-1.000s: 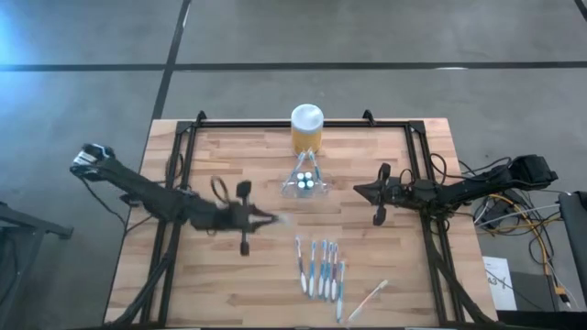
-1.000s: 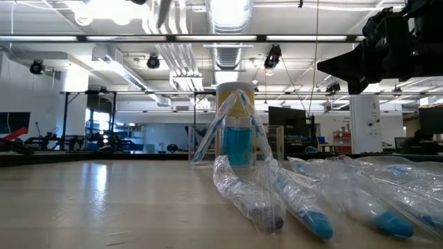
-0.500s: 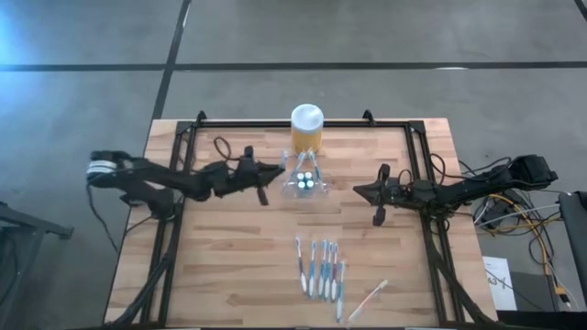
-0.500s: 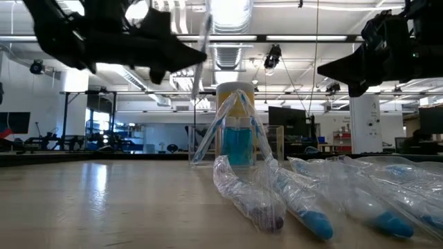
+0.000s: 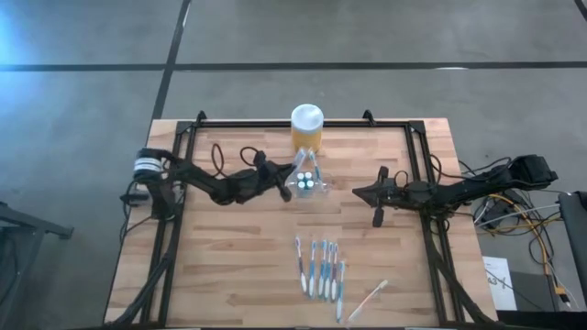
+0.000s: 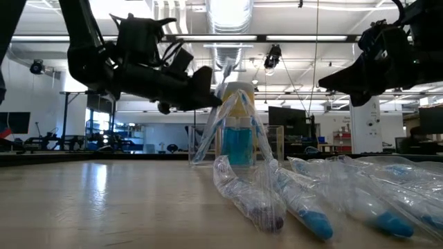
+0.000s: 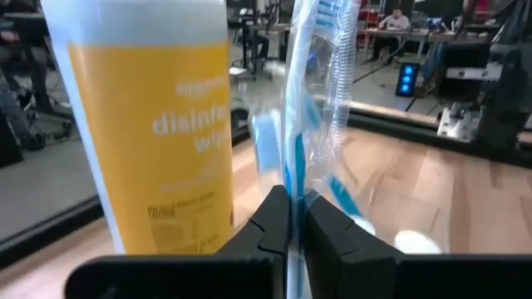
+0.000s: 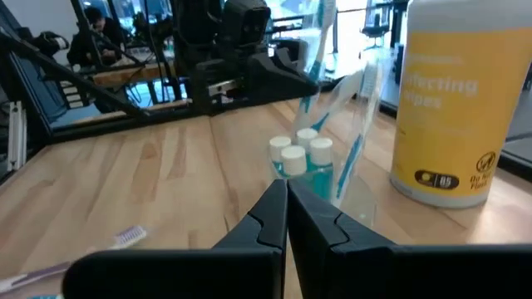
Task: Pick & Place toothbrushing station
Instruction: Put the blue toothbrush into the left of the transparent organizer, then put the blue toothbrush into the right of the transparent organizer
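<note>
Swinging from the bench's left middle toward the far centre over the last second, the left gripper (image 5: 281, 182) now hovers above the surface, right beside the toothbrushing station (image 5: 304, 180). Its fingers (image 7: 274, 218) are pinched on a wrapped toothbrush (image 7: 314, 108) in clear plastic, held upright against the station's near-left side. The station is a small see-through holder near the bench's (image 5: 229, 275) far edge, at the centre, with small white-capped bottles (image 8: 298, 153) of blue liquid inside and wrapped brushes leaning together above it. Just behind it, touching or nearly touching, stands the yellow jar (image 5: 306, 128) with a white lid.

Off to the right of the station, well apart from it, the right gripper (image 5: 359, 192) waits above the bench, fingers pressed together and holding nothing, pointing toward the station.

Near the bench's front edge, right of centre, a row of wrapped toothbrushes (image 5: 319, 268) lies side by side. One more toothbrush (image 5: 370, 297) lies alone, angled, closer to the front right corner.
</note>
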Robot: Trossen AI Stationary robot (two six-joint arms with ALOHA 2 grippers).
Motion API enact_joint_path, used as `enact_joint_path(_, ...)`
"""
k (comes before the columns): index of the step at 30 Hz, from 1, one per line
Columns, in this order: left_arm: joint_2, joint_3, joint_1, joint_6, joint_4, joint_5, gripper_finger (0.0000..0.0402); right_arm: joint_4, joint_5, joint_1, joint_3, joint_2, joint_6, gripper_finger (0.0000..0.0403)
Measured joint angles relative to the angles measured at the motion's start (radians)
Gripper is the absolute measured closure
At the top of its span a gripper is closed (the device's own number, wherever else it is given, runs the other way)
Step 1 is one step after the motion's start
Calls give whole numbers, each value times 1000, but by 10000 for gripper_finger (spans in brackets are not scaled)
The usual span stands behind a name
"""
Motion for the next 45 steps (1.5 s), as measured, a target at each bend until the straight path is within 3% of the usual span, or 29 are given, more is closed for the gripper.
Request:
enact_joint_path(11, 37, -8, -41, -51, -24, -124, 385, -6, -18, 11, 0, 0, 6, 394)
enact_joint_path(18, 37, -10, -47, -101, -81, -129, 381, -6, -19, 11, 0, 0, 23, 394)
enact_joint_path(30, -22, -11, -62, -134, -174, -93, 296, -6, -20, 11, 0, 0, 29, 394)
enact_joint_path(39, -271, -11, -92, -53, -482, -80, 203, -13, -30, 14, 0, 0, 44, 394)
enact_joint_path(45, -626, -11, -153, 96, -845, 113, 186, -14, -30, 28, 0, 0, 47, 394)
